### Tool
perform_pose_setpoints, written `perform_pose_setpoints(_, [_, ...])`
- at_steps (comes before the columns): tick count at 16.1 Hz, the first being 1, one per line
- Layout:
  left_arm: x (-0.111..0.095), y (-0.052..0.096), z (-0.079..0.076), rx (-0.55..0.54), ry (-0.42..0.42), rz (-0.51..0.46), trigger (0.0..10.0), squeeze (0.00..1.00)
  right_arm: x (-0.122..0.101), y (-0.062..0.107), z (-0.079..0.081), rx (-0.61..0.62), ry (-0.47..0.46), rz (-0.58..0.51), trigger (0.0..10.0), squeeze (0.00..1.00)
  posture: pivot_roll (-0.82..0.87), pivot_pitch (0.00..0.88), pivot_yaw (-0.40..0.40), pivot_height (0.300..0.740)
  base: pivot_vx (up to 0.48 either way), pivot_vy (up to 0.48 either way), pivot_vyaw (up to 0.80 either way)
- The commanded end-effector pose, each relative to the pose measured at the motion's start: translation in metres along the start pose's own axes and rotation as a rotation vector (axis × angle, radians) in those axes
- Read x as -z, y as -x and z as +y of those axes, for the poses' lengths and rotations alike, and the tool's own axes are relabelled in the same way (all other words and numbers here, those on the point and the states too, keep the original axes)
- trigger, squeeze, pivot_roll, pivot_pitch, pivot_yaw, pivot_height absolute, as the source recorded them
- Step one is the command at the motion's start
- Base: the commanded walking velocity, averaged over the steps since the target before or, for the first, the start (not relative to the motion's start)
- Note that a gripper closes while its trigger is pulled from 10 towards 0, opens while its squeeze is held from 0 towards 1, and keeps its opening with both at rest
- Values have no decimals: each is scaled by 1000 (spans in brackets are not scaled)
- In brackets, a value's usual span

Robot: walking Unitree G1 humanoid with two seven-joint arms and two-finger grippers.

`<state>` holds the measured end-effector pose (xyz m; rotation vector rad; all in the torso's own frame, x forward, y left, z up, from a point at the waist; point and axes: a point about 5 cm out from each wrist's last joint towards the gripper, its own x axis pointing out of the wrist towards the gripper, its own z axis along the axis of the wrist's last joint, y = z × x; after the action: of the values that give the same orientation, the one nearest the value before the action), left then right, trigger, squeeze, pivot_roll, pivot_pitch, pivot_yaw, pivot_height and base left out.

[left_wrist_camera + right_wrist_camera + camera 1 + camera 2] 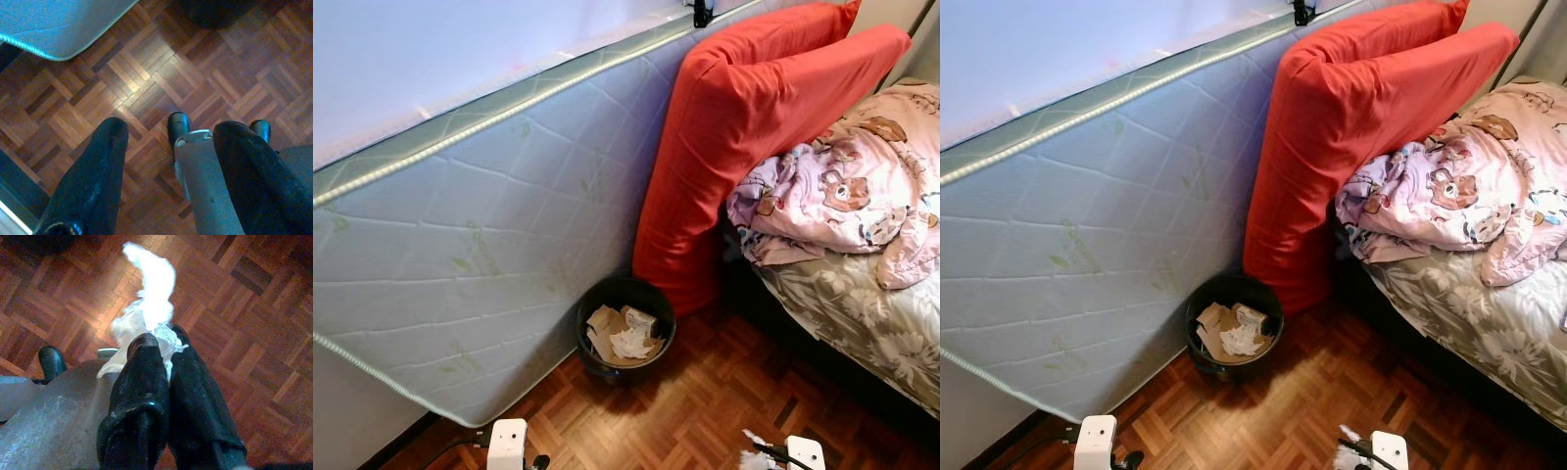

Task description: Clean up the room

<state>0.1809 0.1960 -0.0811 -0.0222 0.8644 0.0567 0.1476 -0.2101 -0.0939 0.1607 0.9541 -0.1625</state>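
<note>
Down low, the right pincer (pixel 164 345) has its two black fingers pressed together on a crumpled white tissue (pixel 149 298), the wad sticking out past the fingertips above the reddish-brown parquet floor (pixel 254 323). In the head views that tissue (pixel 752 456) sits at the near edge of the floor, right of centre. The left pincer (pixel 168 142) hangs spread wide, nothing between its black fingers (pixel 98 166), bare parquet beneath it.

A little farther out stands a round black plastic waste bin (pixel 625 328) on the floor, already holding torn brown cardboard and scrunched white paper scraps (pixel 628 335). The bin sits tucked against a pale grey quilted mattress (pixel 489 255) that leans on its side along the wall, and just beside a long red cushion (pixel 744 127) propped upright against that mattress.

To the right of the cushion, the bed with a grey floral sheet (pixel 862 323) runs away from us, and a rumpled pink cartoon-print duvet (pixel 852 186) is heaped on it, touching the cushion.
</note>
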Motion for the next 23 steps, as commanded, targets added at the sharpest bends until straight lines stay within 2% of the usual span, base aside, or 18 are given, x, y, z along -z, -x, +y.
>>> perform_pose_setpoints(1, [8, 3, 5, -12, 10, 28, 10000, 0, 5, 1, -1, 6, 7, 20, 10000, 0, 9, 140, 3, 740, 0, 0, 719])
perform_pose_setpoints(3, [9, 3, 6, -14, 10, 29, 10000, 0, 4, 1, -1, 7, -2, 16, 10000, 0, 13, 145, 7, 740, 332, 0, 800])
perform_pose_setpoints(7, [11, 4, 8, -16, 10, 34, 10000, 0, 5, 1, 0, 7, -34, 15, 10000, 0, 19, 149, 6, 740, 365, 0, 0])
perform_pose_setpoints(10, [10, 3, 8, -20, 14, 35, 10000, 0, 3, 1, -1, 7, 1, 5, 10000, 0, 25, 148, 3, 740, 365, 0, 0])
perform_pose_setpoints(12, [9, 3, 8, -20, 14, 33, 10000, 0, 3, 1, 0, 8, -14, 4, 10000, 0, 26, 145, 1, 740, 364, 0, 800])
perform_pose_setpoints(14, [9, 3, 7, -19, 17, 31, 10000, 0, 4, 1, -1, 6, -12, 9, 10000, 0, 25, 138, -1, 740, 364, 0, 0])
perform_pose_setpoints(15, [9, 3, 7, -18, 16, 31, 10000, 0, 3, 1, -1, 8, 23, 5, 10000, 0, 27, 135, -2, 740, 0, 0, 800])
perform_pose_setpoints(18, [10, 3, 5, -16, 16, 30, 10000, 0, 4, 1, -2, 0, 26, 8, 10000, 0, 24, 122, -5, 740, 0, 0, 800])
perform_pose_setpoints(19, [10, 3, 4, -12, 15, 33, 10000, 0, 5, 2, -2, -6, -11, 10, 10000, 0, 24, 118, -6, 740, 0, 0, 0])
perform_pose_setpoints(23, [10, 3, 3, -12, 17, 34, 10000, 0, 0, 1, 2, -75, 20, -26, 10000, 0, 24, 127, -13, 740, 0, 0, 0])
